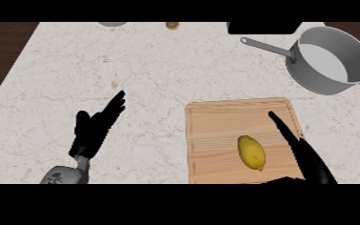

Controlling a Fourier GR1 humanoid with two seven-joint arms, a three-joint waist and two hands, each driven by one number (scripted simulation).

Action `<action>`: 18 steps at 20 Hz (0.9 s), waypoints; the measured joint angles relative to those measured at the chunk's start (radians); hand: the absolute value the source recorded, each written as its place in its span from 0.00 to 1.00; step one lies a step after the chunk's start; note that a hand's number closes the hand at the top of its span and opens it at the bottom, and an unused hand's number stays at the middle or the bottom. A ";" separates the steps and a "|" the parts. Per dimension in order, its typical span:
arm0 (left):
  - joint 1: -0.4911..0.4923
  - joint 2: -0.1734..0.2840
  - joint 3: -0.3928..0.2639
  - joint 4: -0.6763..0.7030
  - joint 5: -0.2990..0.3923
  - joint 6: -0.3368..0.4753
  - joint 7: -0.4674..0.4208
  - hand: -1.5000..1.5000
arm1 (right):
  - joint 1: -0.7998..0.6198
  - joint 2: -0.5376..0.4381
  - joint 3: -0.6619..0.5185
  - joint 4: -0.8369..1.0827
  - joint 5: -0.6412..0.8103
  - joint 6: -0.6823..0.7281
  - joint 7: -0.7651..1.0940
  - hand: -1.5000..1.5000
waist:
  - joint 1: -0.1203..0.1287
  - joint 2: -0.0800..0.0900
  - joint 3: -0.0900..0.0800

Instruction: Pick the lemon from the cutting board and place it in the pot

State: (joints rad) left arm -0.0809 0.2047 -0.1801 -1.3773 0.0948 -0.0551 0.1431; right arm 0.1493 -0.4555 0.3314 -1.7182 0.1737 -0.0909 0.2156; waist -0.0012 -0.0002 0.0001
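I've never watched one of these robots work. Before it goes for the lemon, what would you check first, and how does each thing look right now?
1. Lemon lies on the cutting board, uncovered: ok.
2. Right hand is open, fingers straight, just right of the lemon, not holding it: ok.
3. Pot is upright beyond the board, its mouth unblocked: ok.
4. Left hand is open on the counter's left, away from the board: ok.
5. Whether the right hand touches the board: cannot tell.
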 measured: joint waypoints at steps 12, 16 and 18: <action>-0.003 -0.019 0.035 0.001 -0.020 -0.026 0.008 0.50 | 0.002 0.108 -0.102 0.164 -0.172 0.148 -0.261 0.00 | 0.001 0.000 0.000; 0.026 -0.023 0.039 -0.009 -0.036 -0.038 -0.017 0.50 | -0.016 0.145 -0.136 0.237 -0.214 0.194 -0.296 0.00 | 0.002 0.000 0.000; 0.033 -0.032 0.040 -0.028 -0.043 -0.039 -0.005 0.50 | -0.032 0.174 -0.141 0.276 -0.212 0.203 -0.305 0.00 | 0.002 0.000 0.000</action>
State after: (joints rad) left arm -0.0477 0.1725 -0.1401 -1.4051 0.0517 -0.0941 0.1380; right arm 0.1174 -0.2818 0.1903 -1.4420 -0.0379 0.1123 -0.0890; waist 0.0009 -0.0003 0.0002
